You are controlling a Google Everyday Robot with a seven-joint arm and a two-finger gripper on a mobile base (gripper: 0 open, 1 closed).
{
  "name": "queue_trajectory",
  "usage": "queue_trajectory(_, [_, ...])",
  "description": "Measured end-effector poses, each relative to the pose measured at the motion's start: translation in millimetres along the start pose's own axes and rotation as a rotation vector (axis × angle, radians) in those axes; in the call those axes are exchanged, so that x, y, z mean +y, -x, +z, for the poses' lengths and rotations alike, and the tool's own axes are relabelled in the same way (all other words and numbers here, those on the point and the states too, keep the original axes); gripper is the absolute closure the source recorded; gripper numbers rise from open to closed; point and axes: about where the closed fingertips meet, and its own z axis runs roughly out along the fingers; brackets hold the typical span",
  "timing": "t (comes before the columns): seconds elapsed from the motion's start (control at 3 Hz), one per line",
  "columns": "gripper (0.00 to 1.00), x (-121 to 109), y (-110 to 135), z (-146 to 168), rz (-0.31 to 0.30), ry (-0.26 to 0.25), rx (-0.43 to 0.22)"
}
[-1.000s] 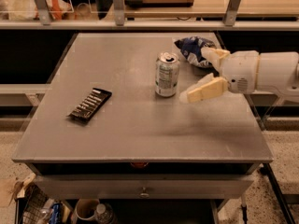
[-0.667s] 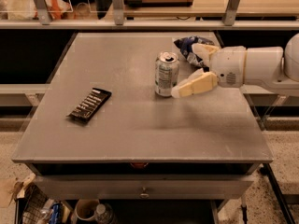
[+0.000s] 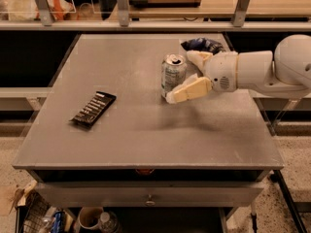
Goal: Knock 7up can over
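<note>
The 7up can (image 3: 172, 74), silvery-green with a silver pull-tab top, stands upright at the middle of the grey table (image 3: 136, 130). My gripper (image 3: 184, 76) comes in from the right on a white arm. It is open, with its cream fingers spread. The near finger (image 3: 190, 90) lies against the can's lower right side and the far finger (image 3: 199, 57) is behind the can's right edge. The can stands partly between the fingers.
A flat black bar with white marks (image 3: 93, 108) lies on the table's left part. A dark blue chip bag (image 3: 204, 45) lies at the back right, partly behind the gripper. Shelving rails run behind the table. A drawer and bins are below the front edge.
My gripper has moved left, from a gap beside the can to right up against it. The can still stands upright in the same place.
</note>
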Motion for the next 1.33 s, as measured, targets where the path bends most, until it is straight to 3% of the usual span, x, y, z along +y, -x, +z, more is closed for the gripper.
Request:
queue_trajectory(0.67, [0.0,5,-15,25,0.079,0.024,-0.021])
queue_trajectory(1.0, [0.16,5,-15,33,0.09,0.028,-0.076])
queue_trajectory(1.33, [0.4,5,-7,37,0.062,0.046,-0.14])
